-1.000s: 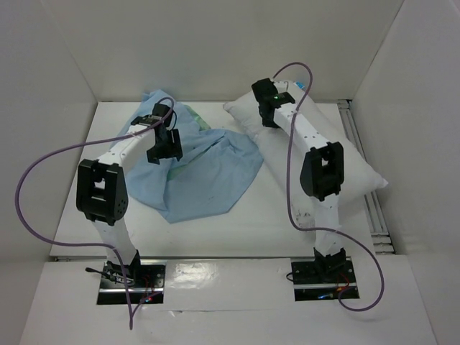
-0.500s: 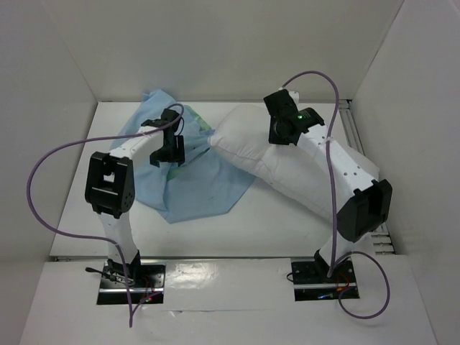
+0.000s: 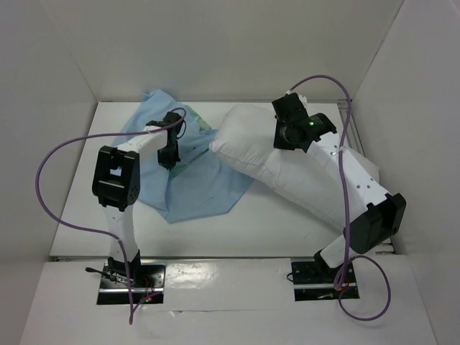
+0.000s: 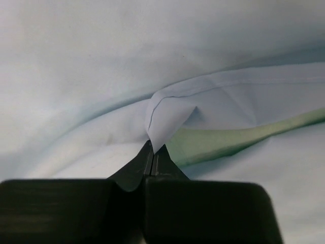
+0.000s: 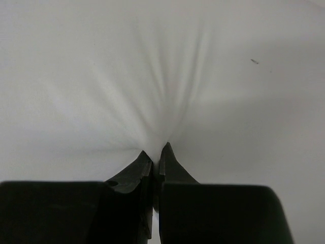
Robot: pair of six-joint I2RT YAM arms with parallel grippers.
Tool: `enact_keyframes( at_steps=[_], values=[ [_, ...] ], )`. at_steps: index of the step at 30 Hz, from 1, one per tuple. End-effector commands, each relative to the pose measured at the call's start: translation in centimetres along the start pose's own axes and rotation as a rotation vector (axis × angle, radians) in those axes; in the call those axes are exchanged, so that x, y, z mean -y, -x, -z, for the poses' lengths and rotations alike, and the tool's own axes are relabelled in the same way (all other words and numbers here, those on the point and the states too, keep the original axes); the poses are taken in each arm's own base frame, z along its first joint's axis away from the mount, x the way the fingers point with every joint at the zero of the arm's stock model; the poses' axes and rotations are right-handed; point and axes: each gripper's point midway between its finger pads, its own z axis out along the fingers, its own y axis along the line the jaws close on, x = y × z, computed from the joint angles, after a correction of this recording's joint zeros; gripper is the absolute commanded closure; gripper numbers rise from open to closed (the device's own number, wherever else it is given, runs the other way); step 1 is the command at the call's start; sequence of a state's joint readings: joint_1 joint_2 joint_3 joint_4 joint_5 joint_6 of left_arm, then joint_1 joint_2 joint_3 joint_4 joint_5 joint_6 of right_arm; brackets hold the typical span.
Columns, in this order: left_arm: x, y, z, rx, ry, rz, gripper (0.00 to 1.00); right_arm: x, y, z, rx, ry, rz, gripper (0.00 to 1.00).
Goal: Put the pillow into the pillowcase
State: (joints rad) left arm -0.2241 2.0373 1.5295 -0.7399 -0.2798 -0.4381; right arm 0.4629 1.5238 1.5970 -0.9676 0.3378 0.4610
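Looking down from the top camera, 2 robot arms are reaching out over a white tabletop (image 3: 237, 230). The left fingers (image 3: 167, 159) are pointing down into the pillowcase (image 3: 208, 183). It is lying crumpled on the left half of the tabletop, mostly pale blue, with a sliver of sea-green showing near its far side. The right fingers (image 3: 283, 138) are gripping the upper face of the pillow (image 3: 248, 147). The pillow is plump and white and is lying diagonally across the right half. Its far left end is resting over the right edge of the pillowcase.

Through the left wrist camera, the left fingers (image 4: 152, 155) are pressing together and pinching a small peak of pale blue pillowcase (image 4: 228, 96) cloth. Just right of the pinch, a sea-green strip is showing under a folded hem.

Through the right wrist camera, the right fingers (image 5: 150, 162) are pressing together and pinching a tuck of the pillow (image 5: 162, 76) fabric. Soft creases are fanning away from the pinch across the white surface.
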Motion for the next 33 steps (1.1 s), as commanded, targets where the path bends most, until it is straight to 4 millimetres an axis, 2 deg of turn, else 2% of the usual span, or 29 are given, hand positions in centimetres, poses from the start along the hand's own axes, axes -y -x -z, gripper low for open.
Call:
enact_keyframes(
  at_steps=[1,2,4,5,7,8,9,11,12,13,15,16,17,18,20,21,22,23,25,26,27,28,29,30,31,33],
  values=[
    [-0.4,1.7,2.2,0.032,0.01,0.04,1.0,-1.8,2.5,2.8,0.091,0.138,-0.019,1.0],
    [0.2,2.3,3.4,0.042,-0.037,0.046,1.0,-2.8,3.1,3.2,0.118,0.201,-0.002,1.0],
    [0.0,3.3,6.0,0.082,-0.083,0.048,1.0,-6.1,0.9,4.1,0.091,0.367,0.134,1.0],
    [0.3,4.2,7.3,0.114,-0.113,0.055,1.0,-7.2,0.8,5.2,0.119,0.431,0.165,1.0],
    [0.7,5.0,9.6,0.146,-0.187,0.06,1.0,-9.1,-1.7,6.1,0.095,0.51,0.246,1.0],
    [-0.1,5.0,9.7,0.13,-0.192,0.078,1.0,-9.2,-2.1,7.1,0.115,0.533,0.262,1.0],
    [0.1,5.8,10.8,0.151,-0.232,0.088,1.0,-9.3,-3.6,6.8,0.093,0.549,0.286,1.0],
    [-0.7,6.2,11.3,0.149,-0.253,0.126,1.0,-10.0,-5.4,7.5,0.084,0.582,0.34,1.0],
    [-0.9,6.1,11.7,0.141,-0.276,0.136,1.0,-9.4,-6.7,7.3,0.056,0.565,0.369,1.0],
    [-0.6,6.0,11.9,0.124,-0.325,0.142,1.0,-9.2,-8.9,6.5,0.005,0.549,0.402,1.0],
    [-1.2,5.7,11.9,0.1,-0.359,0.196,1.0,-8.5,-11.5,5.4,-0.067,0.515,0.44,1.0],
    [-1.0,6.1,12.7,0.115,-0.404,0.202,1.0,-8.2,-13.2,4.7,-0.114,0.502,0.467,0.95],
    [-1.2,5.8,12.7,0.106,-0.417,0.208,1.0,-8.0,-13.8,4.2,-0.144,0.487,0.477,0.74],
    [-1.6,5.7,13.2,0.11,-0.429,0.219,1.0,-7.6,-15.5,3.5,-0.221,0.454,0.512,0.54],
    [-1.6,5.8,13.9,0.13,-0.444,0.218,1.0,-8.5,-14.6,4.1,-0.208,0.426,0.521,0.19],
    [-1.5,5.8,14.4,0.137,-0.46,0.216,1.0,-8.7,-14.0,3.9,-0.195,0.393,0.522,0.15],
    [-1.4,5.6,15.1,0.143,-0.476,0.213,1.0,-9.5,-11.8,5.1,-0.138,0.409,0.503,0.12],
    [-1.5,5.3,15.2,0.146,-0.475,0.205,1.0,-10.4,-11.0,5.6,-0.117,0.428,0.502,0.12],
    [-1.6,5.0,15.6,0.152,-0.477,0.204,1.0,-11.4,-9.3,6.4,-0.08,0.428,0.498,0.04],
    [-1.5,5.0,16.2,0.16,-0.493,0.202,1.0,-12.5,-6.9,7.7,-0.027,0.443,0.462,0.02],
    [-1.3,4.8,16.0,0.154,-0.504,0.2,1.0,-12.9,-6.1,7.8,-0.02,0.425,0.452,0.0],
    [-1.4,4.8,16.4,0.164,-0.507,0.2,1.0,-13.8,-6.4,6.1,-0.063,0.385,0.458,0.0],
    [-1.2,4.5,16.2,0.149,-0.514,0.198,1.0,-14.5,-5.2,6.9,-0.066,0.384,0.441,0.0],
    [-1.3,4.7,16.6,0.168,-0.519,0.198,1.0,-15.4,-5.7,6.4,-0.096,0.375,0.435,0.0],
    [-1.3,4.7,16.6,0.169,-0.519,0.198,1.0,-16.5,-7.3,4.4,-0.171,0.36,0.448,0.0],
    [-1.2,4.7,16.6,0.166,-0.52,0.206,1.0,-18.3,-8.9,4.1,-0.237,0.381,0.453,0.0]
  ],
)
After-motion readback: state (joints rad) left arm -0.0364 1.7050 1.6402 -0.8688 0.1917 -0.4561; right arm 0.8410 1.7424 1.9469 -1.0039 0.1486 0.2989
